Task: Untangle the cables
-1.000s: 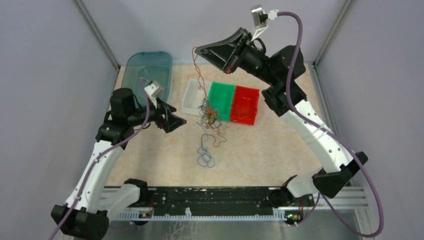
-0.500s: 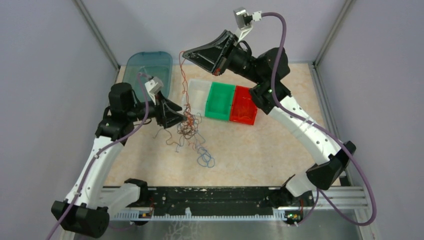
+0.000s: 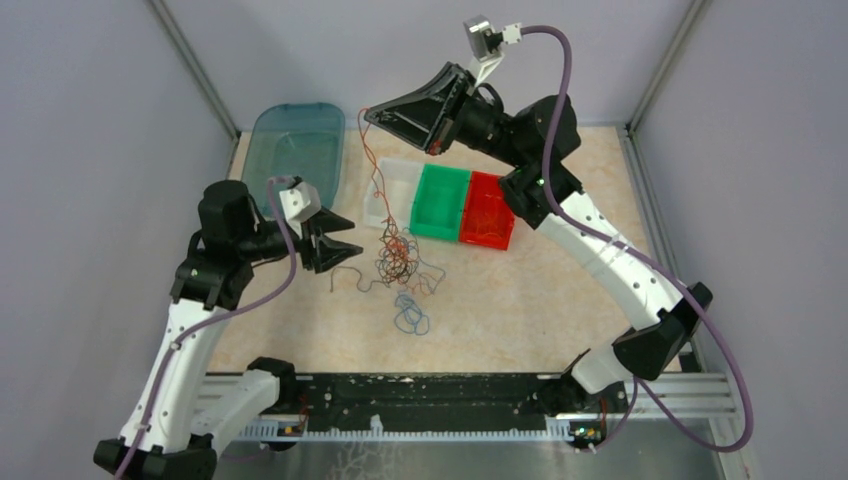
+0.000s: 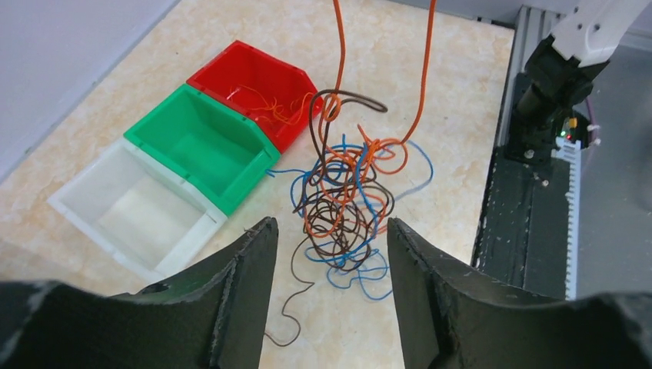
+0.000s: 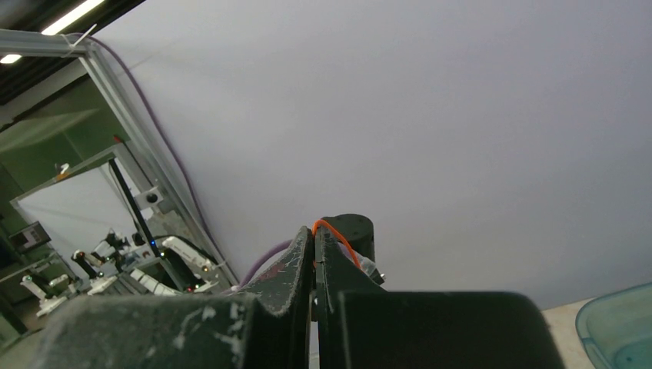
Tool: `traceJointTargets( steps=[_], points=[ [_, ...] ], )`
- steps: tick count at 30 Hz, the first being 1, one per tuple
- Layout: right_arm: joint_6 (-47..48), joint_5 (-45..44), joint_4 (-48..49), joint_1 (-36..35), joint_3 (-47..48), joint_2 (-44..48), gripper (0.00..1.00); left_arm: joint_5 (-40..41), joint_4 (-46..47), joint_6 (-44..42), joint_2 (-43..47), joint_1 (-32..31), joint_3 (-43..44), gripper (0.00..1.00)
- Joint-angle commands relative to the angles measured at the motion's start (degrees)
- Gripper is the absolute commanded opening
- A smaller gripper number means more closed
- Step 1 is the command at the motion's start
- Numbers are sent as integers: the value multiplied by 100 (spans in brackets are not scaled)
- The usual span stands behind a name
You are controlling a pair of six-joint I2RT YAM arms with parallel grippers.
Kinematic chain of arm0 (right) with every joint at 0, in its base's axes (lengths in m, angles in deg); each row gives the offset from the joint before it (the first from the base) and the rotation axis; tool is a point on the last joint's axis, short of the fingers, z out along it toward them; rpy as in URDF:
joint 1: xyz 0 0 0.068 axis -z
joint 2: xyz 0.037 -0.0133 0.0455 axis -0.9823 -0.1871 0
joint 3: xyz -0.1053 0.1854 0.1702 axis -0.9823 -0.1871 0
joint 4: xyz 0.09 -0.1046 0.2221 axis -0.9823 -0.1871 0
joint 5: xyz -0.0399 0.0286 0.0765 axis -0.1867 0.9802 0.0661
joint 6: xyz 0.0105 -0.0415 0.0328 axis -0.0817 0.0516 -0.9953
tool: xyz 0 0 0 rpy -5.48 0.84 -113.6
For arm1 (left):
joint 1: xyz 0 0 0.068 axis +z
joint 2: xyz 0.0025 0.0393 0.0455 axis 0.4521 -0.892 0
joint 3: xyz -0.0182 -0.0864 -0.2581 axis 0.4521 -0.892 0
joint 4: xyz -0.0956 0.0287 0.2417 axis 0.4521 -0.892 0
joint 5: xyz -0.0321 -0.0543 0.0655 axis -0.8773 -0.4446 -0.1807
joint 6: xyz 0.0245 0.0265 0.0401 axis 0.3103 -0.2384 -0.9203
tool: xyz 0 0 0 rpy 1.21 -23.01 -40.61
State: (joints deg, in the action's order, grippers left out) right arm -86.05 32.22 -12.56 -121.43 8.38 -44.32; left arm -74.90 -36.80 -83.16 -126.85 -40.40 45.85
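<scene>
My right gripper pinches the cables up beside the green bin; left gripper, farther off, is partly open.

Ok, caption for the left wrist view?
Open left tool faces tangled cables hanging from orange strands, beside red bin, green bin, white bin.

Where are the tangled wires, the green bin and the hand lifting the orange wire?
tangled wires (image 4: 342, 204), left wrist view, middle of the knot
green bin (image 3: 441, 202), top view, its bare floor
right hand (image 3: 368, 115), top view, between its shut fingertips
</scene>
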Motion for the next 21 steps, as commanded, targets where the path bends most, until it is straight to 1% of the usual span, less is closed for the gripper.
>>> traceJointTargets(
  steps=[1,2,5,7,9,12,16,20,21],
  points=[
    [16,96,277,-61,196,278,0,60,-180,-366,-104,-37,73,57],
    [-18,99,326,-60,193,275,0,193,108,-111,-65,-37,-54,55],
    [-220,99,533,-66,165,196,0,280,852,633,8,-37,-325,54],
    [-284,64,627,-83,143,132,0,126,1176,1158,-72,-37,-368,54],
    [-292,8,679,-106,123,95,0,-129,1230,1512,-210,-37,-362,55],
    [-365,-19,778,-120,170,20,0,-199,1178,1637,-346,-37,-460,54],
    [-395,-15,812,-167,193,-39,0,-91,1215,1588,-389,-37,-518,43],
    [-459,-14,933,-199,139,-97,0,-281,1379,1813,-461,-37,-465,35],
    [-494,-15,985,-209,125,-115,0,-309,1400,1832,-478,-40,-453,35]
  ],
)
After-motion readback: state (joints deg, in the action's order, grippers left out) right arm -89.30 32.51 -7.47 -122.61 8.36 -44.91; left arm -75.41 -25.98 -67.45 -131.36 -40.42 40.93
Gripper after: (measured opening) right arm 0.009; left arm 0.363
